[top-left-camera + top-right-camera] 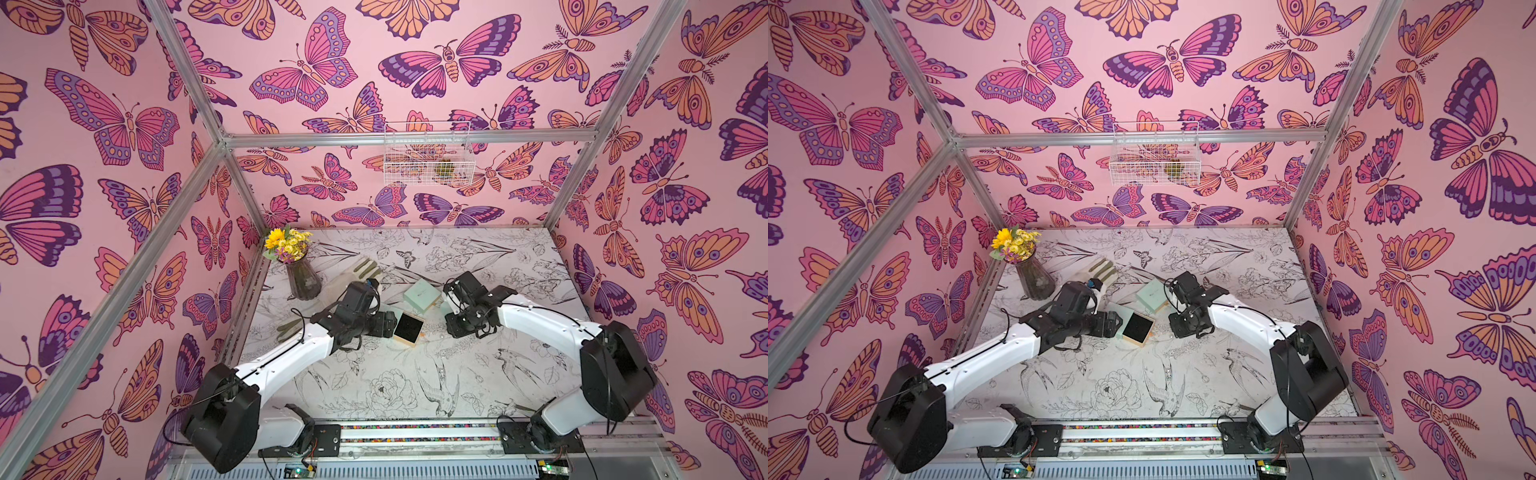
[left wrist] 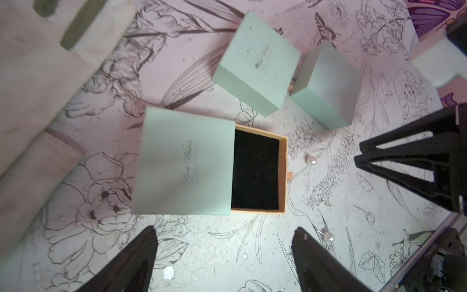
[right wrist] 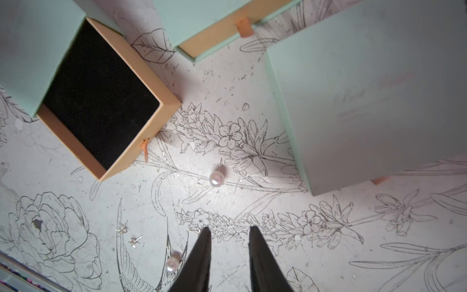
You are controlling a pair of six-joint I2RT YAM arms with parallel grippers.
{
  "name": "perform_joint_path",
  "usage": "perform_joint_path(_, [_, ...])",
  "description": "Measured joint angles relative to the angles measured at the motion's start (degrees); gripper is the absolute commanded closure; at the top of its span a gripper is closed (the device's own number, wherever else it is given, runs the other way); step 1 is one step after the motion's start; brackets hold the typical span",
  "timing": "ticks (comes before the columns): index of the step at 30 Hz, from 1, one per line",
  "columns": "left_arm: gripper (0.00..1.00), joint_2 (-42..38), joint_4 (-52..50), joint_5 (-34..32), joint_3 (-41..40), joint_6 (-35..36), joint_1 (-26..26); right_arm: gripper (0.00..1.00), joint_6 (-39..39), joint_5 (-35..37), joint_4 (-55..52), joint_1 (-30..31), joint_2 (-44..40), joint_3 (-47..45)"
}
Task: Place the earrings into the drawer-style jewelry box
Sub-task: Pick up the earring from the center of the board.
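Left gripper [image 2: 225, 230]: jaws spread wide, empty. Drawer-style jewelry box [image 2: 185, 161]: drawer [image 2: 255, 172] pulled out, black lining bare. Pearl earrings [image 3: 216, 178]: two, loose on table [image 3: 328, 265] near drawer; none placed yet. Right gripper [image 3: 230, 228]: jaws slightly parted, empty, near pearls.
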Motion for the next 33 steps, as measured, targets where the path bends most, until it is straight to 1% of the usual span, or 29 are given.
perform_joint_path(4, [0.16,-2.19,3.76,0.50,-5.38,-3.43,-1.11,0.71,-1.22,-0.28,-0.26,0.74,4.59,1.99])
perform_joint_path(7, [0.16,-3.21,5.57,0.68,-6.78,-4.87,-1.75,0.71,-1.92,-2.08,0.15,0.72,7.23,2.69])
perform_joint_path(14, [0.17,-3.43,7.87,0.74,-6.93,-5.31,-1.95,0.68,-2.89,-4.11,1.11,0.74,10.56,5.35])
perform_joint_path(25, [0.18,-3.23,7.96,2.49,-6.93,-4.52,-1.95,0.67,-3.39,-5.57,1.73,0.74,16.09,9.35])
perform_joint_path(33, [0.18,-2.01,8.07,4.76,-6.49,-2.82,-1.97,0.67,-3.23,-5.86,1.57,0.74,16.72,9.53])
